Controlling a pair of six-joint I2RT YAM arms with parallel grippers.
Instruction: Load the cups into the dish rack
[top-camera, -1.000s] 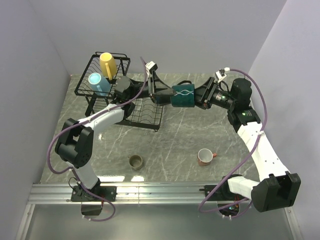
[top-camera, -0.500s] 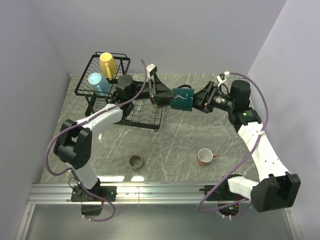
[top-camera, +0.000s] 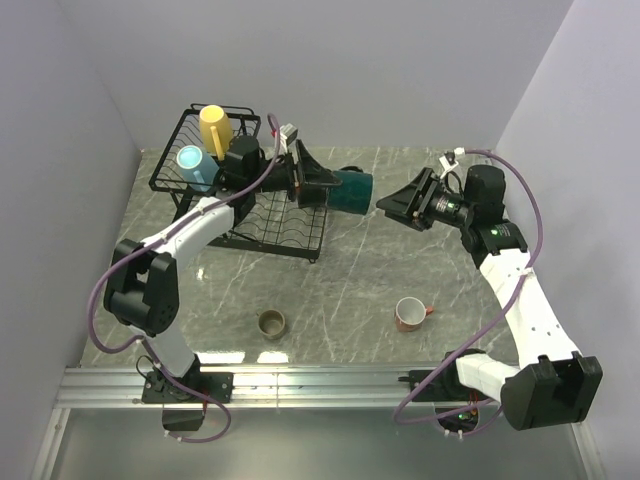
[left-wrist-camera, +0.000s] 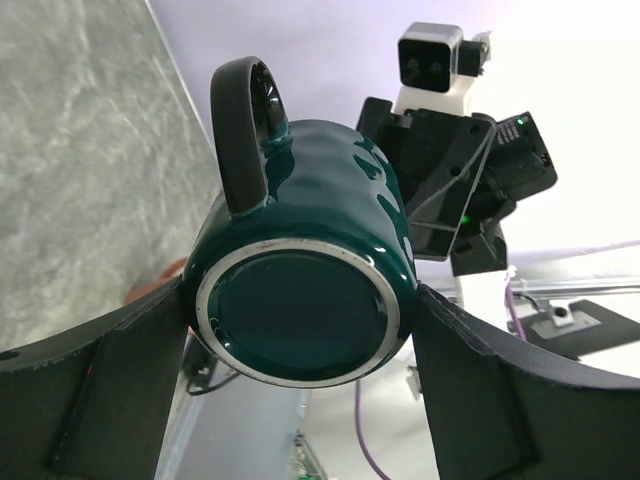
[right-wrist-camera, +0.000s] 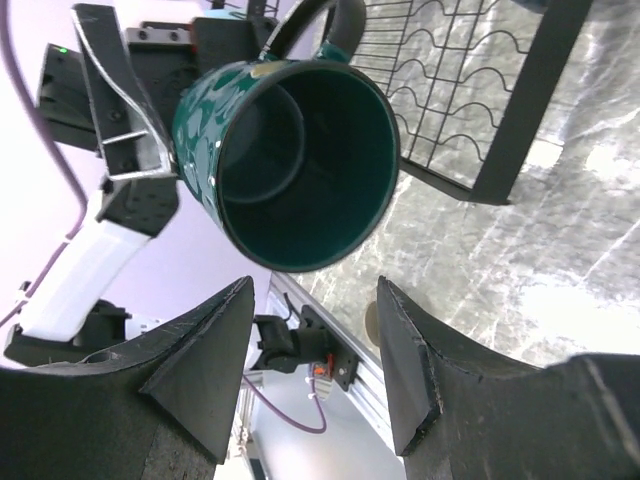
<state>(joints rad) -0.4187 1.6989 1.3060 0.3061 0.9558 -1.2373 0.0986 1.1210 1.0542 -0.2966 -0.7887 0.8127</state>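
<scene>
Pale lilac walls (top-camera: 400, 70) close in a grey marble table (top-camera: 380, 270). At its far left stands the black wire dish rack (top-camera: 285, 225). In its raised basket are a yellow mug (top-camera: 215, 128) and a light blue mug (top-camera: 195, 165).

The left gripper (top-camera: 325, 187) is clamped on the base end of the dark teal mug (top-camera: 350, 190). The mug lies on its side in the air, just right of the rack. Its mouth faces the right gripper (top-camera: 385, 205), whose fingers stand apart and do not touch it.

Near the front, a salmon-red cup (top-camera: 408, 313) and a small olive-brown cup (top-camera: 271, 323) stand upright, well apart.
</scene>
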